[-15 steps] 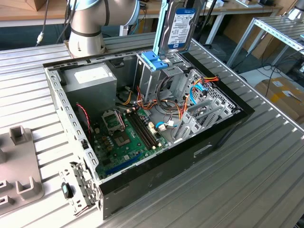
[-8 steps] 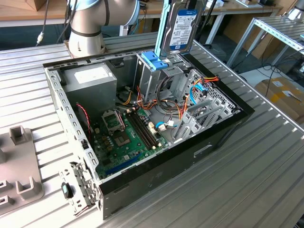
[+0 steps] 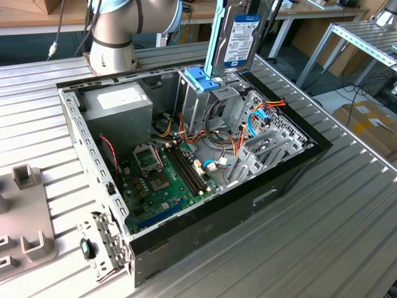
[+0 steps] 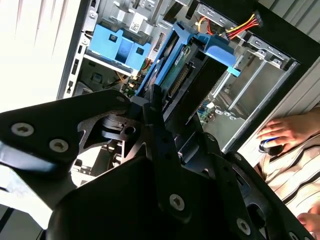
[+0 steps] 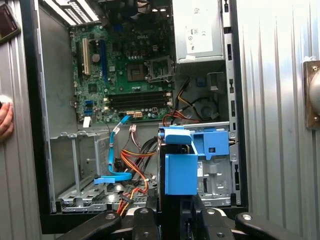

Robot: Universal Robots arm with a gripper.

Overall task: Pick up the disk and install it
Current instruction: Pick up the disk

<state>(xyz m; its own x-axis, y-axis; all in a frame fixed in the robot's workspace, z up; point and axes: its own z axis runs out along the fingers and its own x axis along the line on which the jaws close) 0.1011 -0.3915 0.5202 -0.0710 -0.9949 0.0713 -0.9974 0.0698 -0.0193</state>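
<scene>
In the exterior view the disk [image 3: 240, 31] hangs upright on edge, a silver drive with a white-and-blue label and a light blue rail along its side, just above the metal drive cage [image 3: 198, 102] with its blue bracket [image 3: 201, 79]. My gripper [image 4: 159, 107] is shut on the disk [image 4: 172, 75], which I see edge-on pointing down into the open computer case. In the first wrist view the disk's blue carrier end [image 5: 180, 167] sits right beside the cage's blue bracket [image 5: 216, 142], with my gripper [image 5: 175, 212] behind it.
The open computer case [image 3: 291, 167] holds a motherboard [image 3: 161, 174], a power supply [image 3: 118, 102] and loose cables [image 3: 257, 121]. A person's hand [image 4: 285, 132] rests by the case. The arm's base [image 3: 115, 37] stands behind. Grey fixtures [image 3: 25, 217] lie at the exterior view's left.
</scene>
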